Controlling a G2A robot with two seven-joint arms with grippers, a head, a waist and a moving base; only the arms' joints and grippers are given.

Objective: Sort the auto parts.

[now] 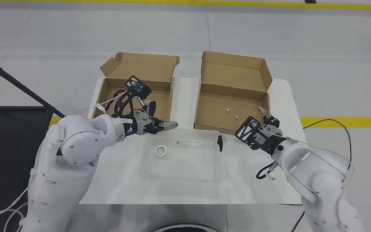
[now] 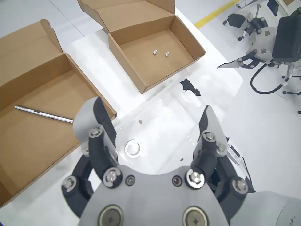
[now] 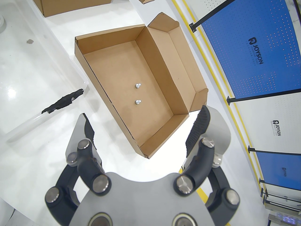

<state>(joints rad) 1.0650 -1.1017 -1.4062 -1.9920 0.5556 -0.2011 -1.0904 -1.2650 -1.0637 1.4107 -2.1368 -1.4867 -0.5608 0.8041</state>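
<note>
Auto parts lie split between two open cardboard boxes and the white counter (image 1: 116, 180). In the top view, the left box (image 1: 163, 97) sits at 11 o'clock from the counter's middle and holds a metal rod (image 2: 44, 113). The right box (image 1: 232, 93) sits at 1 o'clock, with one small metal stud (image 3: 137, 85) and a second stud (image 3: 138, 102) near each other on its floor. A white ring (image 1: 160, 151) lies flat at about 8 o'clock from the middle. A black piece (image 1: 219, 141) lies at 3 o'clock, just in front of the right box, on the rim of a clear plastic tray (image 3: 25, 125). The left end effector (image 1: 162, 118) hangs at 12 o'clock from the white ring, by the left box's front wall, jaws spread wide and empty. The right end effector (image 1: 268, 116) hovers by the right box's near corner, at about 2 o'clock from the black piece, jaws likewise apart and holding nothing
</note>
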